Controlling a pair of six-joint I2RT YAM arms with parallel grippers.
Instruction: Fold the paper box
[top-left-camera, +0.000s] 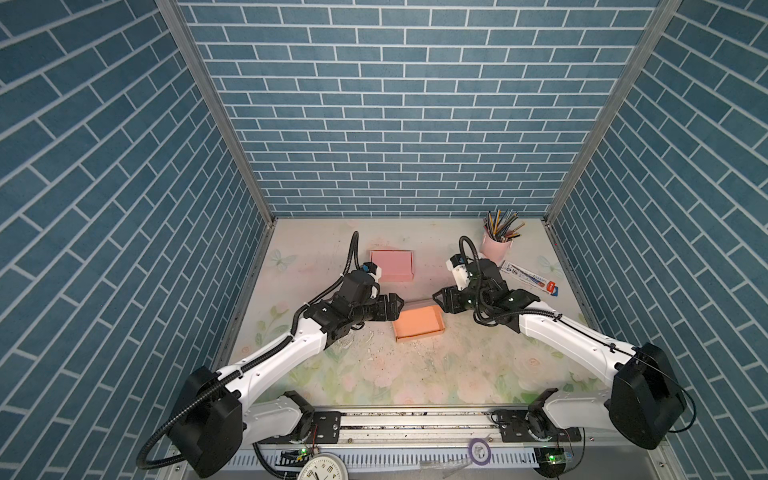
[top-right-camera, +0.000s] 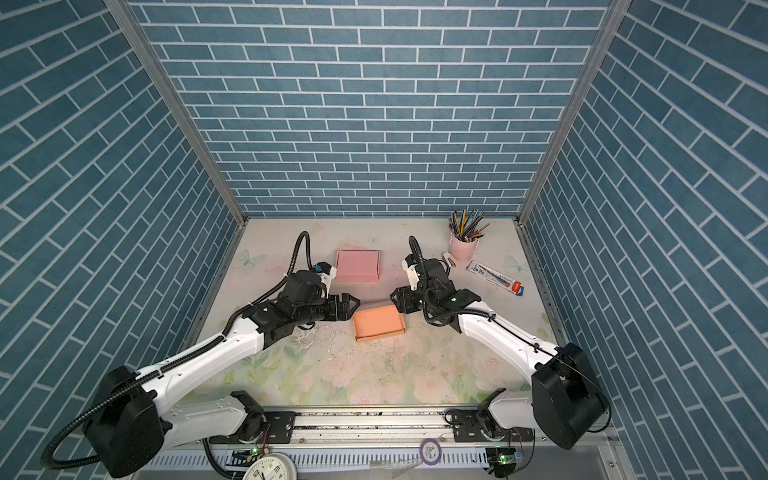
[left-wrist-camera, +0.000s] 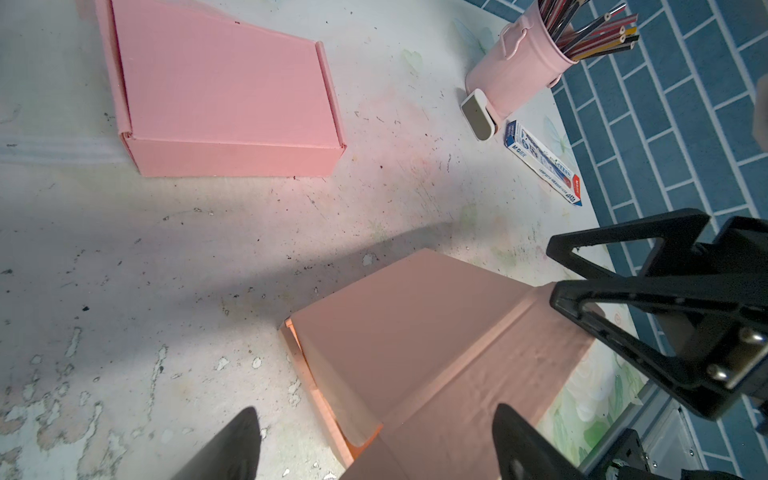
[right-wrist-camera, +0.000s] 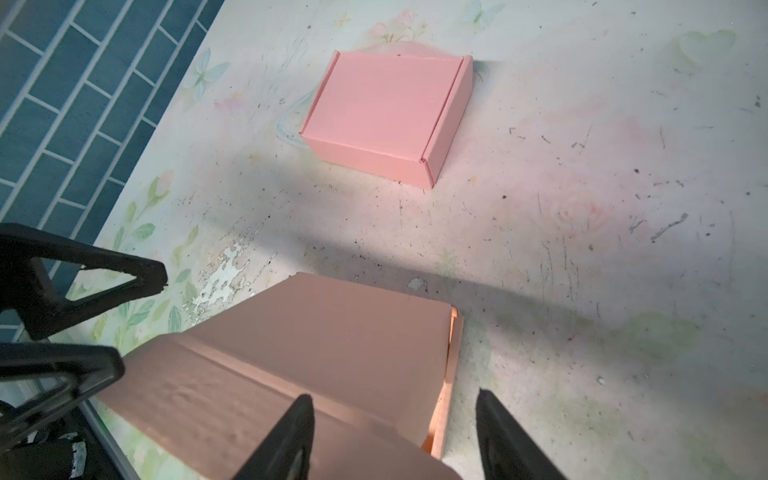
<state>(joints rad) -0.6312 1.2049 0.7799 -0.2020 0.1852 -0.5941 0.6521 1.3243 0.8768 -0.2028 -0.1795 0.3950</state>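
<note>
Both top views show the orange paper box (top-left-camera: 417, 323) set near the middle of the bench (top-left-camera: 415, 374), between the two arms, its tray facing up and a flap raised along the far side. The left end effector (top-left-camera: 399, 304) is placed at the box's far left corner. In the left wrist view its fingers (left-wrist-camera: 237, 444) are seen spread wide astride the flap's edge, with nothing gripped. The right end effector (top-left-camera: 437, 300) is placed at the far right corner. In the right wrist view its jaws are seen parted, one finger (right-wrist-camera: 291, 436) over the flap and one beyond the box's edge. A closed pink box (top-left-camera: 392, 265) is seen farther back.
</note>
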